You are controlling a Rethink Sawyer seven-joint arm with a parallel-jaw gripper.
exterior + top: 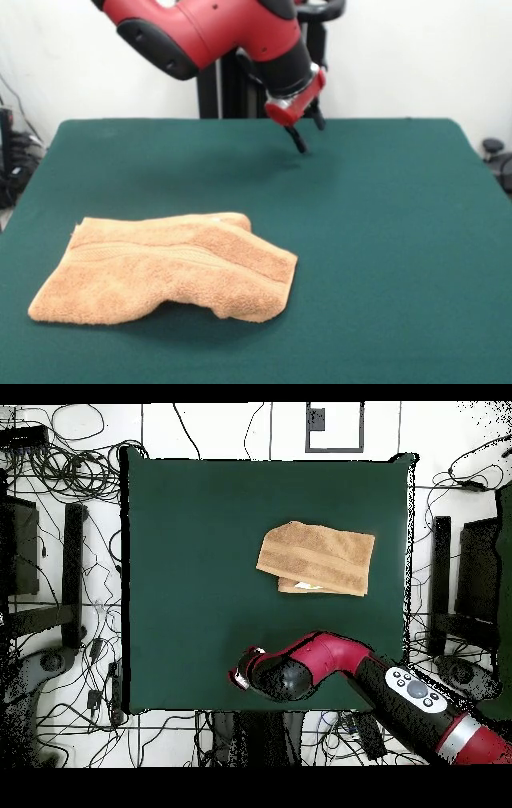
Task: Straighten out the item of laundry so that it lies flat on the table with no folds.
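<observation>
The orange-tan towel [168,268] lies folded over on itself on the near left part of the green table [384,240]. A woven band stripe runs across its top layer, and its right edge is doubled. In the overhead view the towel [318,559] sits right of the table's [190,564] middle, with a lower layer sticking out at its bottom edge. My gripper [310,136] hangs above the far middle of the table, well away from the towel, open and empty. In the overhead view the gripper [238,677] is near the table's bottom edge, its fingers hidden under the wrist.
The red arm [330,664] reaches in over the table's bottom right edge in the overhead view. The black pedestal [232,88] stands behind the table. Cables [60,504] and black stands [75,564] lie on the floor around the table.
</observation>
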